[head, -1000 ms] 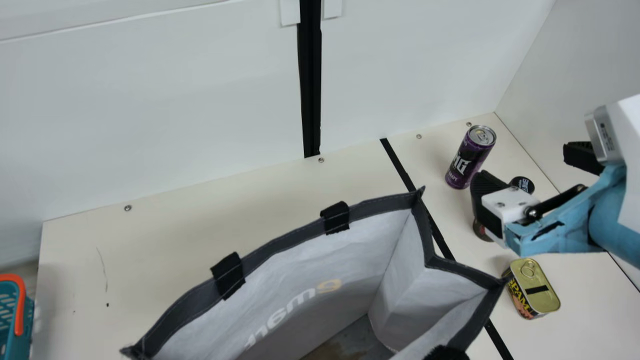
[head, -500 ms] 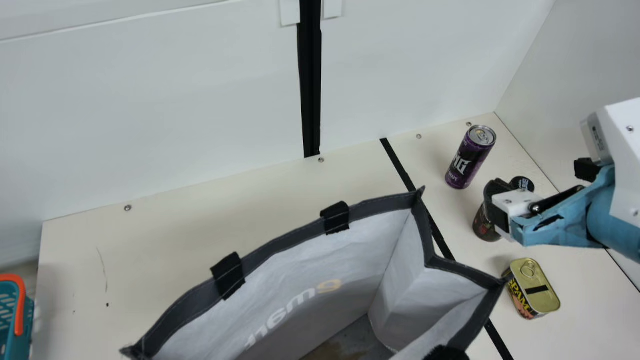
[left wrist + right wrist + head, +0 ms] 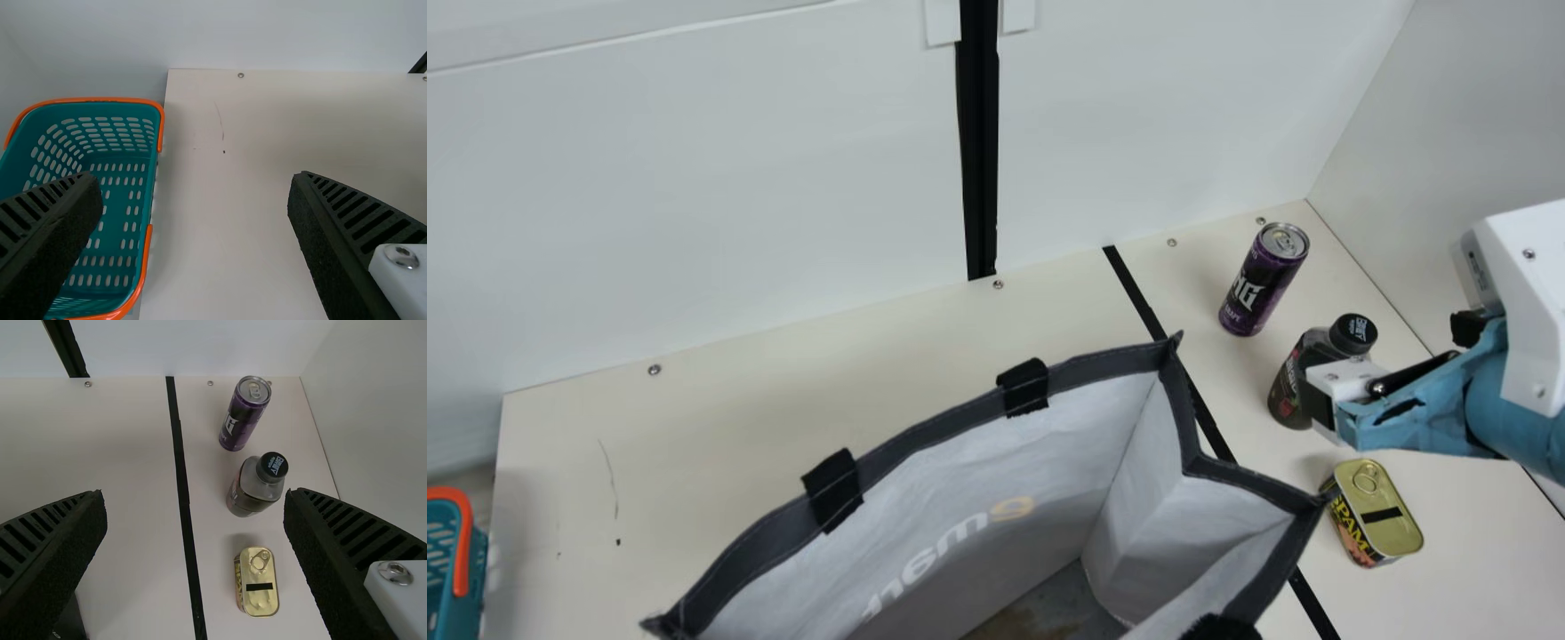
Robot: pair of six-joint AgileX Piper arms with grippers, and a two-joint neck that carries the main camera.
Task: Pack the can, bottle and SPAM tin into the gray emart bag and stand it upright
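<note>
Can [image 3: 1263, 280], bottle [image 3: 1286, 391] and SPAM tin [image 3: 1387, 516] sat outside the gray emart bag [image 3: 1143, 498], across the black strip [image 3: 1136, 296]. Bag gaped upward, probably for loading. Can and bottle stood vertical, tops up; tin lid-up, long axis roughly along strip. Right gripper [image 3: 195, 496] near bottle—fingers spread, nothing pinched, likely lining up. Left gripper [image 3: 195, 177], near basket [image 3: 150, 193]—also spread, empty.

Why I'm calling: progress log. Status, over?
Black ribbed left gripper, matching right gripper: open, empty. Purple can, black-capped dark bottle, gold-lidded SPAM tin outside gray fabric bag. Nothing visible blocks its mouth.
</note>
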